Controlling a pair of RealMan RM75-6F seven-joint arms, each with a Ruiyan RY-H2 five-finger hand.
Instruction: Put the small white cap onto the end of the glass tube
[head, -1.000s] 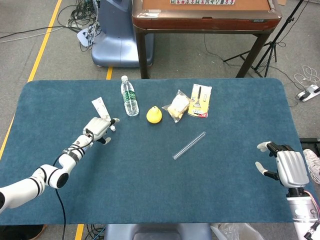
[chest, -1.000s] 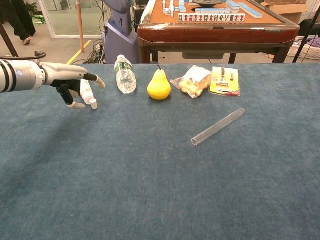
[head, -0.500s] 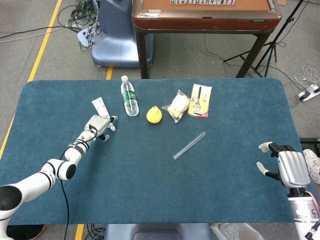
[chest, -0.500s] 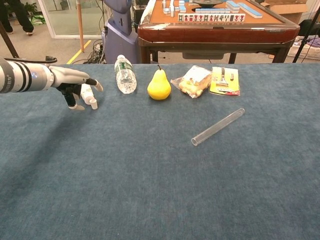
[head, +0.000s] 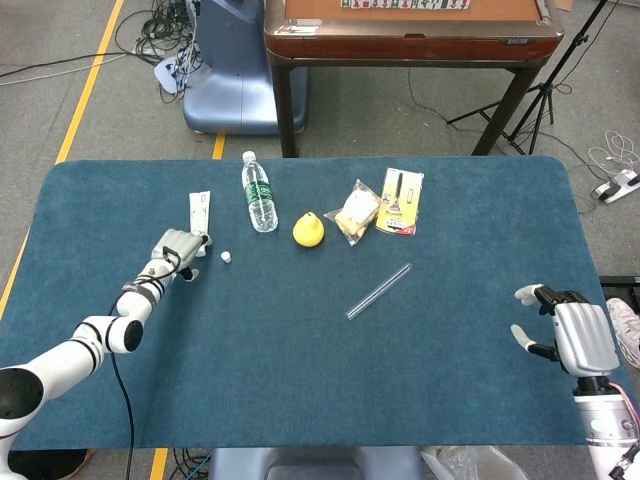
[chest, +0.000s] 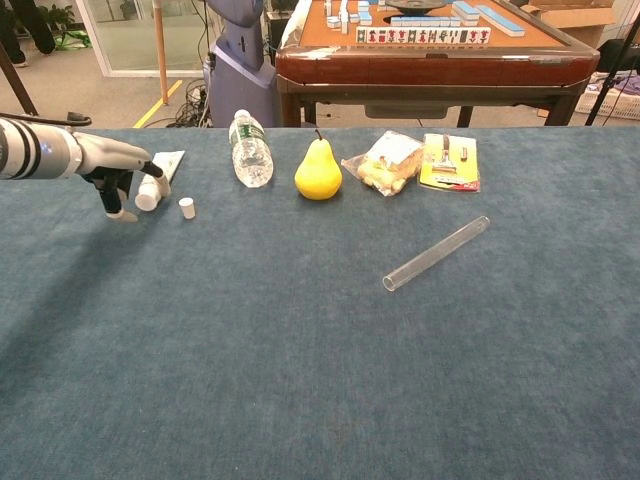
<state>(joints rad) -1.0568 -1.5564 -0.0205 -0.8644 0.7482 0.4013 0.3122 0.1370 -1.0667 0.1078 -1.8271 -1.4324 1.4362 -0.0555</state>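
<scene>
1. Although the cap is plainly the piece to be fitted, it sits alone on the cloth, touching nothing, so the task looks barely begun.
2. Farthest left, the left hand rests by the white squeeze tube; its fingers curl down around the tube's nozzle end and seem to touch it, though a firm grip cannot be confirmed.
3. Just right of that hand lies the cap, standing apart from both hand and squeeze tube.
4. Next come the water bottle, lying on its side with its lid on and looking clear inside; how full it is cannot be told.
5. Beside it stands a yellow pear, upright.
6. Right of the pear is a clear bag holding pale, lumpy snack pieces, and just beyond it a flat yellow card pack with a small tool inside.
7. Nearer the robot and to the right, the glass tube lies slantwise, empty, with both ends bare and well apart from the cap.
8. At the far right edge, seen only in the head view, the right hand hovers with fingers spread, holding nothing.
9. Left to do, by this reading: pick up the cap, bring cap and glass tube together, and press the cap onto one end.
</scene>
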